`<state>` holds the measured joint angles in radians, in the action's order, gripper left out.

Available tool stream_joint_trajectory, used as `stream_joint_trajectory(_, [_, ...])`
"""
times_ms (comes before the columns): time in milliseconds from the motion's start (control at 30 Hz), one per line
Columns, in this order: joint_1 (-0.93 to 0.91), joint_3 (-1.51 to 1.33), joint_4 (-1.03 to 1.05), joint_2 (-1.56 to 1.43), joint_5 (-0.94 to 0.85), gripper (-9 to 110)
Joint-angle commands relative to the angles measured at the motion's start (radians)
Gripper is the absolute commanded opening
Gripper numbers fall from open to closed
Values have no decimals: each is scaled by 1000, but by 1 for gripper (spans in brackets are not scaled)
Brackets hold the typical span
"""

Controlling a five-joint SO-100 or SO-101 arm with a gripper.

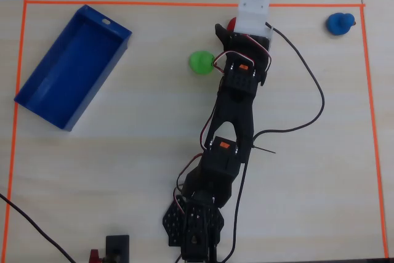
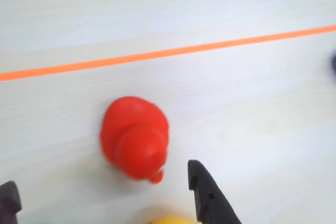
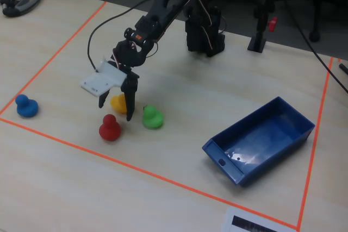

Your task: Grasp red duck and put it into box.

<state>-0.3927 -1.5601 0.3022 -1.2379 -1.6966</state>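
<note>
While the gripper (image 3: 116, 110) hangs spread just beside the red duck (image 3: 110, 127) without touching it, nothing of the task is done yet: the duck sits on the table (image 3: 179, 188) near the orange tape line (image 2: 157, 54), and closing on it, lifting, and carrying it far across to the empty blue box (image 3: 261, 139) are all left. In the wrist view the duck (image 2: 135, 139) is glossy and plain red, a rounded body with a smaller round head, upright, lying just ahead of the open fingers (image 2: 207, 192), with the yellow duck close by.
</note>
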Motion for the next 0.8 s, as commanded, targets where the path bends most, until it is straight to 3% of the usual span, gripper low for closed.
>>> stream_joint_trajectory(0, [-20,110,-28,41,-15,41])
stream_joint_trajectory(500, [-18,224,-84,281,20,40])
stream_joint_trajectory(567, [-14,253,-74,304,34,30])
stream_joint_trajectory(633, [-12,285,-69,324,77,1])
stream_joint_trajectory(767, [-21,298,-89,327,101,0])
